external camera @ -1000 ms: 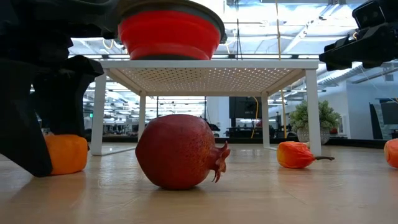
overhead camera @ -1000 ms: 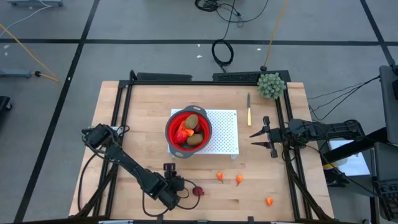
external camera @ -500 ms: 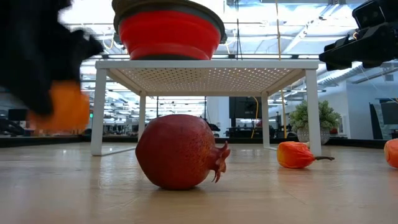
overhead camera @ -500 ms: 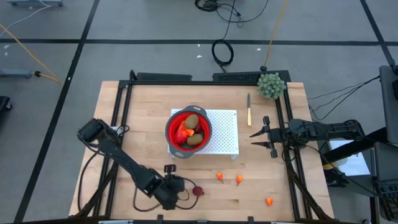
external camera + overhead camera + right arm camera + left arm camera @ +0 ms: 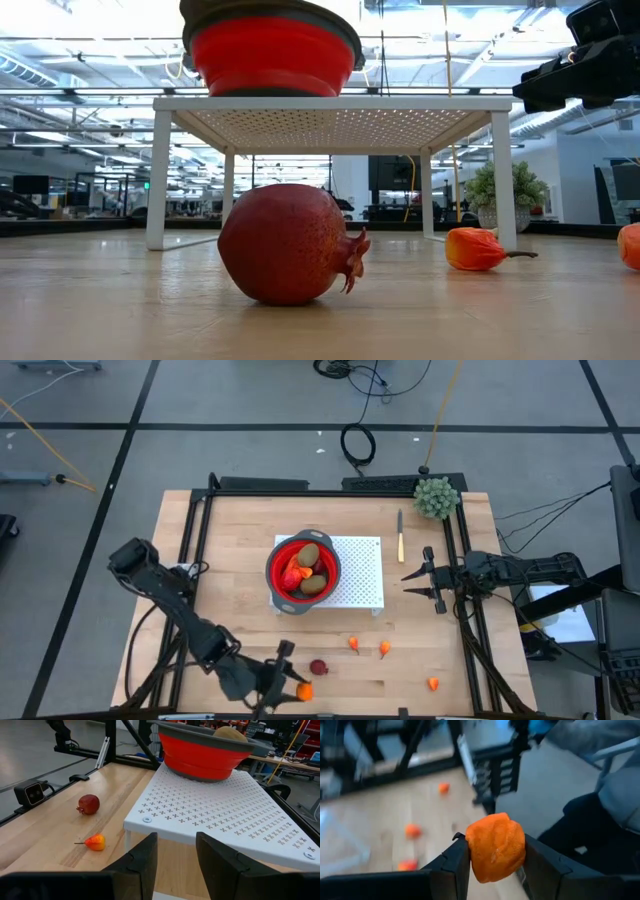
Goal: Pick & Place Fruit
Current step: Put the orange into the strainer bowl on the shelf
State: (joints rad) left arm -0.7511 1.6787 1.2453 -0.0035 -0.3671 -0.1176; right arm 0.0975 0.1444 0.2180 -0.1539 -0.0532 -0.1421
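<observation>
My left gripper (image 5: 292, 688) hangs above the table's near edge, shut on a small orange fruit (image 5: 495, 847). A dark red ball with a little crown (image 5: 286, 243) lies on the wood just beyond it (image 5: 318, 667). Three tiny orange bits (image 5: 354, 643) (image 5: 385, 649) (image 5: 432, 683) lie to its right. A red bowl (image 5: 303, 568) holding brown ovals and a red-orange oblong stands on a white perforated stand (image 5: 360, 572). My right gripper (image 5: 425, 580) waits open at the table's right side, level with the stand. My left gripper pinches the orange fruit's two opposite sides (image 5: 472, 851) between its two fingers (image 5: 456, 862). The fingers come nearly level, slanting a little down, and point toward the table's right. The fruit is lifted clear of the table.
A slim wooden-handled knife (image 5: 400, 535) lies right of the stand, and a green bushy ball (image 5: 436, 497) sits at the far right corner. A black frame (image 5: 200, 510) rims the table. Bare wood stretches left of the bowl.
My left gripper has risen from the table with the orange fruit, which earlier rested on the wood and now hangs clear. The gripper has moved toward the near edge and tipped up from pointing steeply down to nearly level. It has left the low view.
</observation>
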